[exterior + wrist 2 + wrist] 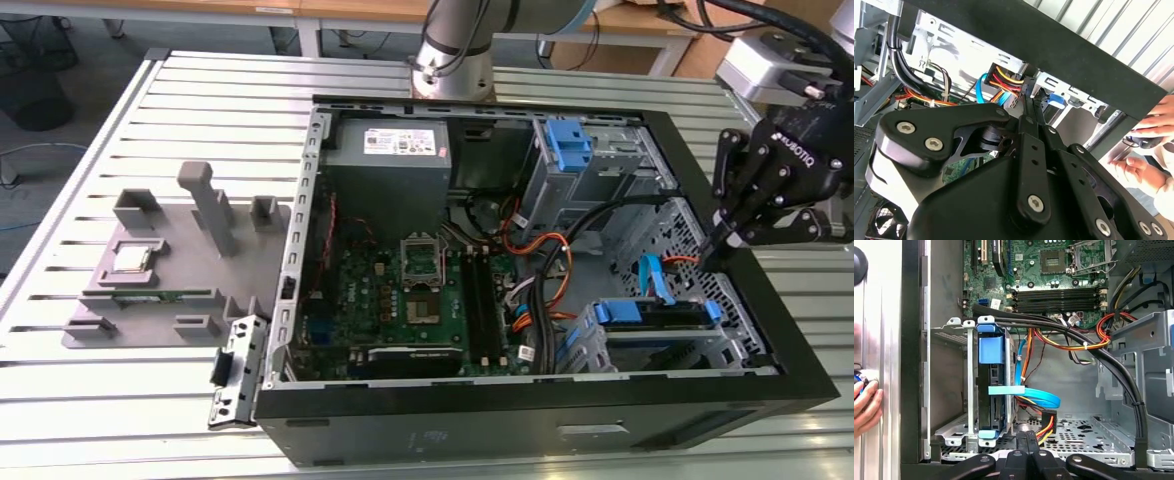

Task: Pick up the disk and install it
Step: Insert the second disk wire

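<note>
Hovering at the rim of an open computer case (pixel 534 395), the gripper (pixel 721 238) has its two fingers pressed together with nothing between them, as both wrist views also show (pixel 1027 436).

The disk (pixel 657 322) stands on edge in the metal cage (pixel 747 330) at the case's corner nearest the exterior view's lower right. From the gripper it lies down inside the case and toward the exterior view's left, close by but apart. Its long axis runs square to the case's front wall. In the first wrist view the disk (pixel 996 390) presents its narrow upper edge, blue carrier frame around it, one end near the fingertips and the other toward the motherboard (pixel 1054 270). By these pictures it looks seated in the cage, though how fully cannot be told.

A blue data cable (pixel 1041 396) and a red, yellow and black power lead (pixel 1046 427) cross the gap just beside the disk, between it and the gripper's line of reach.

Elsewhere the case holds a power supply (pixel 394 145) and, in an upper bay, a bare blue bracket (pixel 567 145). On the slatted table (pixel 80 400), at the exterior view's left, a grey fixture (pixel 200 215) carries a small silver chip (pixel 134 258).

A person's hand (pixel 866 402) rests outside the case wall.
</note>
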